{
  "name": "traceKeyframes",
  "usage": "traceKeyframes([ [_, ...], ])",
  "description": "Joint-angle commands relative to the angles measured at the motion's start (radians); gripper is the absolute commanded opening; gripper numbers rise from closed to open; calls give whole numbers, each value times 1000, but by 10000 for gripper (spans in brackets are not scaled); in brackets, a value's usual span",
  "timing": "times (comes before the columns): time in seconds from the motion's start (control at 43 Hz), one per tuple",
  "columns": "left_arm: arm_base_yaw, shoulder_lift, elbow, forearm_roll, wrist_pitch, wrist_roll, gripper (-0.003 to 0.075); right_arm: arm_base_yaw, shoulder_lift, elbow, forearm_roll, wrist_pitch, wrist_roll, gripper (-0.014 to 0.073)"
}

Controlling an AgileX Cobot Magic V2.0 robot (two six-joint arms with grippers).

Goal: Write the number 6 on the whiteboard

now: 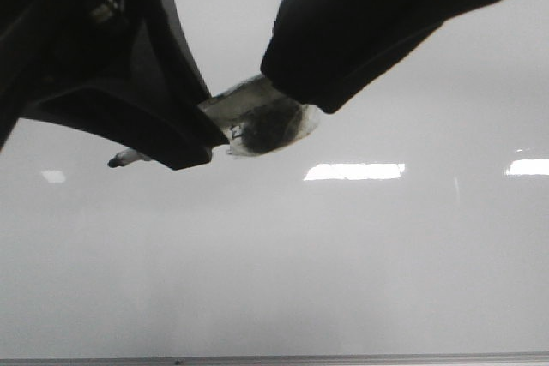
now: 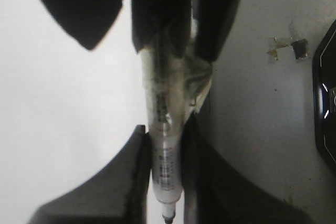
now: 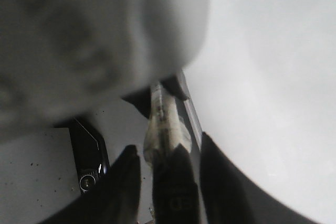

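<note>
**Front view: both grippers meet on a marker above the whiteboard**

Front view, from the left: the left gripper [image 1: 176, 130], a dark mass, reaches in toward the middle, its fingers closed on a pale, tape-wrapped marker [image 1: 257, 117]. A small tip [image 1: 120, 159] of the marker pokes out on the far left of that gripper. Right of it, the right gripper [image 1: 296, 83] comes down from the upper right and touches the same marker.

Left wrist view shows the marker [image 2: 165, 150] clamped between the left fingers [image 2: 134, 166]. In the right wrist view, the marker [image 3: 164, 124] sits between the right fingers [image 3: 128, 177]; whether they grip it I cannot tell.

The whiteboard [image 1: 360, 280] fills the background, glossy grey with bright reflections [image 1: 353, 171]. No drawn 6 is visible.
</note>
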State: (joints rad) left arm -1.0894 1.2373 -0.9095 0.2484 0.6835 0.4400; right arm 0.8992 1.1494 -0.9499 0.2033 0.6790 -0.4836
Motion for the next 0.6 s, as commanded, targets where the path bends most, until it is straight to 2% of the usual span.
traceKeyframes([
  [0.0, -8, -28, -34, 7, -67, -8, -11, 0, -17, -33, 16, -56, -10, 148],
  [0.14, -8, -28, -34, 4, -84, -8, -3, 0, -17, -33, 16, -46, -10, -67],
  [0.233, -8, -28, -34, 4, -88, -8, 52, -1, -17, -33, 9, -34, -10, -62],
  [0.279, -8, -28, -34, 4, -88, -8, 104, -5, -17, -33, 5, -31, -10, -62],
  [0.465, -8, -28, -34, -8, -98, -10, 458, -46, -35, -17, -32, -3, -10, -62],
  [0.535, -8, -28, -34, -8, -104, -10, 517, -85, -58, 11, -42, 11, -10, -62],
  [0.581, -8, -28, -34, -8, -106, -10, 522, -120, -81, 31, -46, 15, -10, -62],
])
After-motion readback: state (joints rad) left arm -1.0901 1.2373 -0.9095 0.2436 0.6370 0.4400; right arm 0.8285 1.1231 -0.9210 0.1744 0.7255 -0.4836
